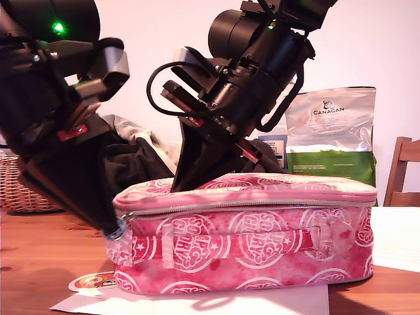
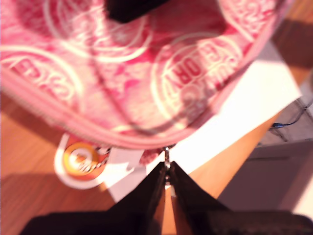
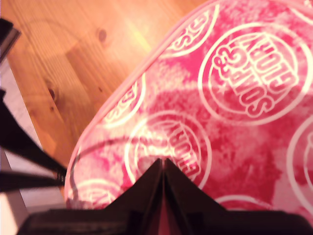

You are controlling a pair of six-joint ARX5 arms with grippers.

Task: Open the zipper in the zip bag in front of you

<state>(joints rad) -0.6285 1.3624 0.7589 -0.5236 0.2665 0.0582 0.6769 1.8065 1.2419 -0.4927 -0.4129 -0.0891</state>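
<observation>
The pink zip bag (image 1: 249, 243) with white round logos lies on a wooden table, strap handle facing the camera. Its silver zipper (image 1: 262, 204) runs just below the top panel. At the bag's corner on the exterior view's left, my first gripper (image 1: 115, 230) is shut on the small metal zipper pull (image 2: 167, 155), just off the bag's edge (image 2: 122, 88). My second gripper (image 1: 177, 187) is shut, with its tips (image 3: 163, 164) resting on the bag's top panel (image 3: 234, 122) and nothing visibly between its fingers.
White paper (image 1: 197, 302) and a round orange sticker (image 1: 88, 283) lie under the bag. Behind it are a silver-green foil pouch (image 1: 331, 131), dark clothing (image 1: 138, 157), a wicker basket (image 1: 20, 187) and a wooden chair (image 1: 403, 170).
</observation>
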